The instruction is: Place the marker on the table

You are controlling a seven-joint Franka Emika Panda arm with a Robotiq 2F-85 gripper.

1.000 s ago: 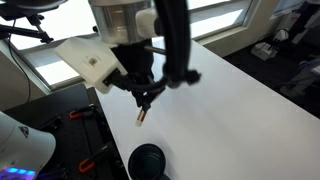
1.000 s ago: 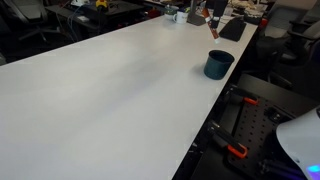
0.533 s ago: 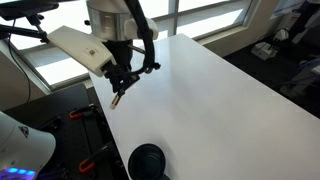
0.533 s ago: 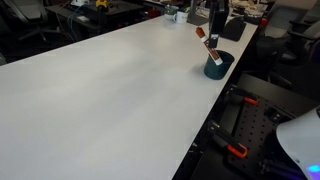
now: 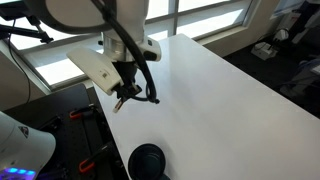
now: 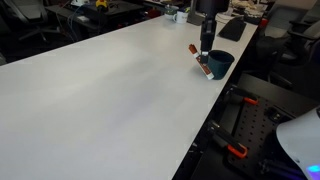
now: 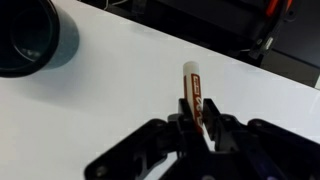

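My gripper [image 7: 200, 122] is shut on the marker [image 7: 193, 92], an orange-red stick with a whitish tip that pokes out past the fingers. In an exterior view the marker [image 6: 198, 58] hangs tilted under the gripper [image 6: 204, 42], well above the white table [image 6: 100, 100] next to the black cup [image 6: 218, 64]. Its tip does not touch the top. In an exterior view the gripper [image 5: 126, 92] is near the table's [image 5: 220, 110] edge, and the marker is hard to make out there.
The black cup also shows in an exterior view [image 5: 148, 160] and at the upper left of the wrist view [image 7: 30, 35]. The table edge runs close by, with dark equipment and red-handled tools [image 6: 235, 150] on the black plate beyond it.
The gripper has moved down and sideways with the marker, from higher above the table to lower down but still well above it. The grip is unchanged.
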